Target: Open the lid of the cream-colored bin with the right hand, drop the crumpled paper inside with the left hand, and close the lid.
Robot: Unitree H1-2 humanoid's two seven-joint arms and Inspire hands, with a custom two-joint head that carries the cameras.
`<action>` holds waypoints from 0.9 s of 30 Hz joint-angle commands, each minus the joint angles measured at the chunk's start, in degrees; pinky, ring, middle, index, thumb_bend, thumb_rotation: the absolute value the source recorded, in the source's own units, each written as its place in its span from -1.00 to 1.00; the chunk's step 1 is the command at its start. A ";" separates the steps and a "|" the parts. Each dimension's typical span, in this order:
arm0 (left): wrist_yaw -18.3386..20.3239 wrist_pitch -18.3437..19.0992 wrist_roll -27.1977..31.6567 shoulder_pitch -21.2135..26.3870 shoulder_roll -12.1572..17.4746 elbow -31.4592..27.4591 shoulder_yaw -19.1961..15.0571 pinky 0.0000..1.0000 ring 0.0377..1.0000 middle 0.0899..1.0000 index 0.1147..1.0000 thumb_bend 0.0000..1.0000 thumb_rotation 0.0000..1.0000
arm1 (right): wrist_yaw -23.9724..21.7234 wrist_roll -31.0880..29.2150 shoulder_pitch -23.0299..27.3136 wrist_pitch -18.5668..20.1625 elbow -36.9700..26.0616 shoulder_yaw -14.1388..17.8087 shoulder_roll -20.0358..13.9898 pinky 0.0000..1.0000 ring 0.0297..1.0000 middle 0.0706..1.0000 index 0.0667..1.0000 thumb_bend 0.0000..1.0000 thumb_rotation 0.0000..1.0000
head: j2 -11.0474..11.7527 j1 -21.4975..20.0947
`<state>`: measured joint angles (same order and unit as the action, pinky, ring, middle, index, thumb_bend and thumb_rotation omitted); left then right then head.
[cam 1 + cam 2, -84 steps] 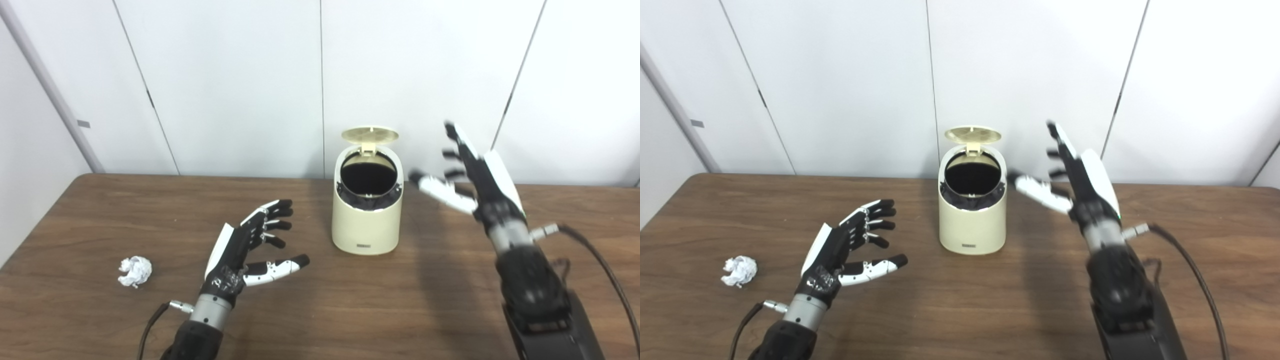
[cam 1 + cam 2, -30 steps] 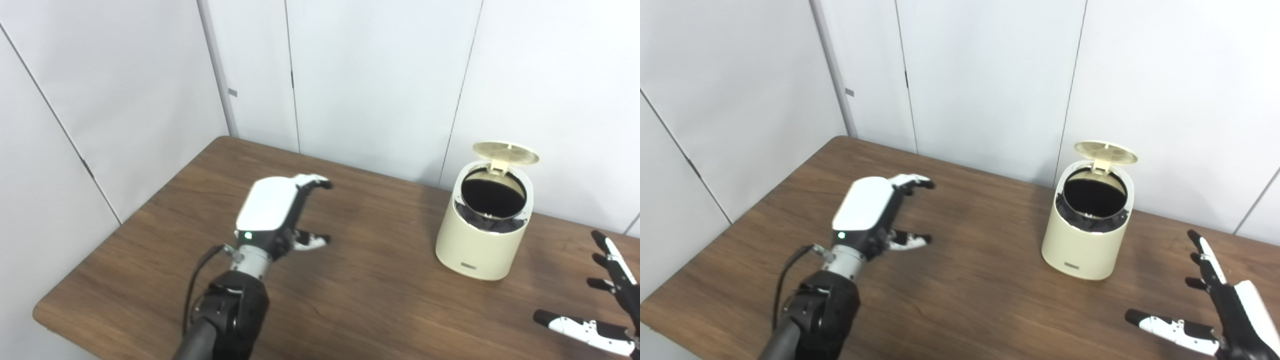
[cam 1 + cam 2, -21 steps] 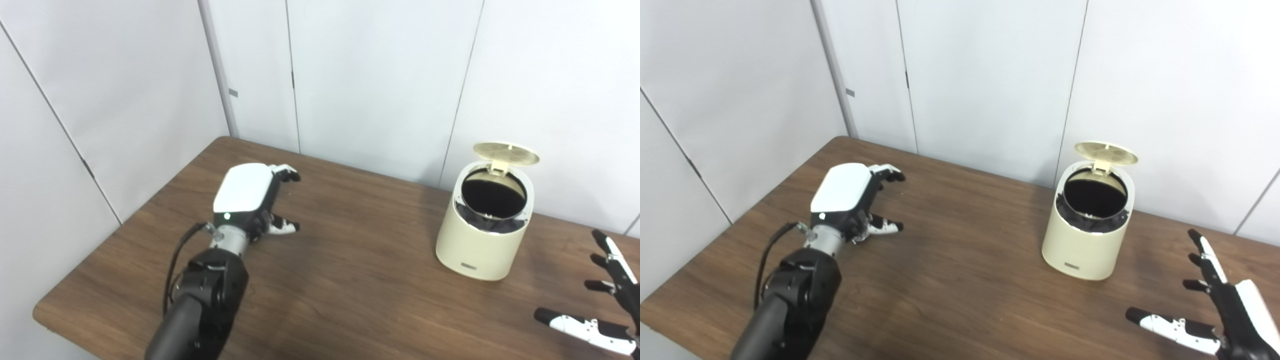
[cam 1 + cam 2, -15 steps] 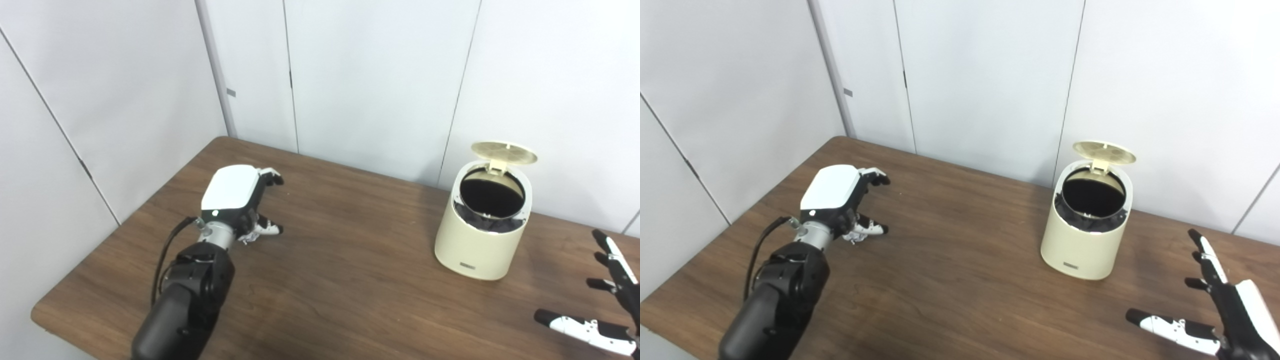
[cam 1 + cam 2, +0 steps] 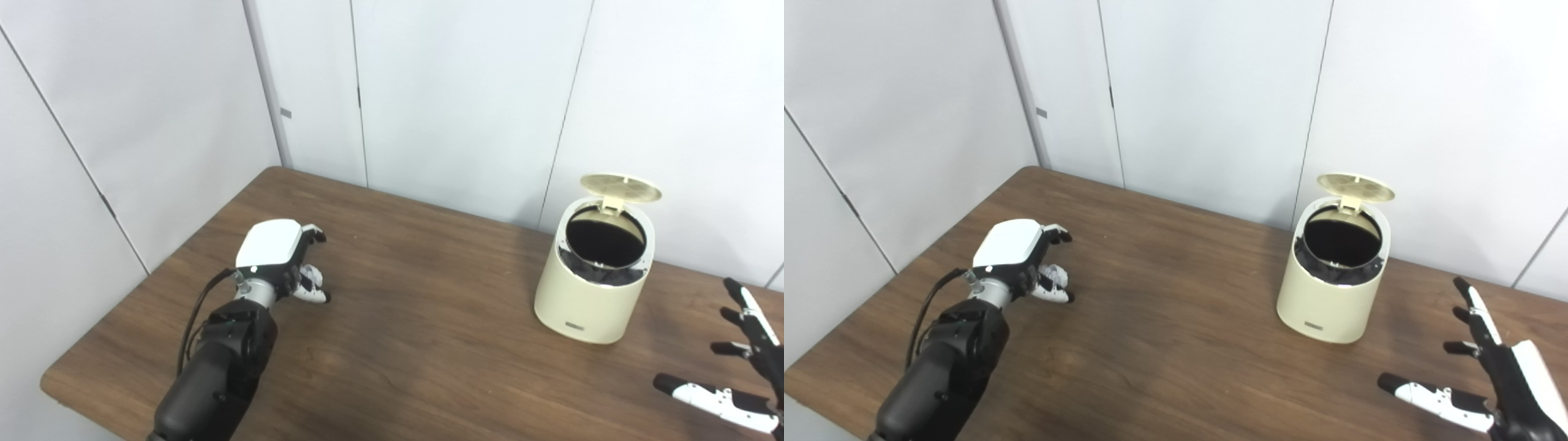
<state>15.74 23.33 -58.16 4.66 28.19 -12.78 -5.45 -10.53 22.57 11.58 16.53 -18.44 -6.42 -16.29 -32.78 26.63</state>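
1. Your first step is done: the lid (image 5: 1355,187) of the cream-colored bin (image 5: 1333,294) stands tipped up at the back, and the dark mouth of the bin faces you, open.
2. The drop is not yet made. The crumpled paper (image 5: 1053,277) sits on the table (image 5: 1176,331) well to the left of the bin, only a white scrap of it showing under your left hand (image 5: 1020,260).
3. That left hand is palm-down right over the paper, fingers (image 5: 1058,234) curled forward and the thumb tucked in beside the paper. It looks to be touching it, but whether the grip has actually closed on it I cannot tell; the white back of the hand hides the contact.
4. Your right hand (image 5: 1494,383) waits low at the right, well apart from the bin, fingers spread wide and holding nothing.
5. What's left, by my read: secure the paper, carry it across to the bin mouth, let it go, then shut the lid.
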 commanded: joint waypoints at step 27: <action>0.66 3.53 -3.48 2.42 2.65 4.54 2.62 0.12 0.36 0.46 0.40 0.54 -0.81 | 1.01 0.55 0.98 -0.61 -2.57 1.62 -0.16 0.24 0.78 0.98 1.00 0.70 -0.19 | -1.71 -0.42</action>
<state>15.78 26.09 -59.90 5.93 29.54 -8.75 -2.80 -10.52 23.01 11.17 16.68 -18.86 -5.69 -16.28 -34.45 26.28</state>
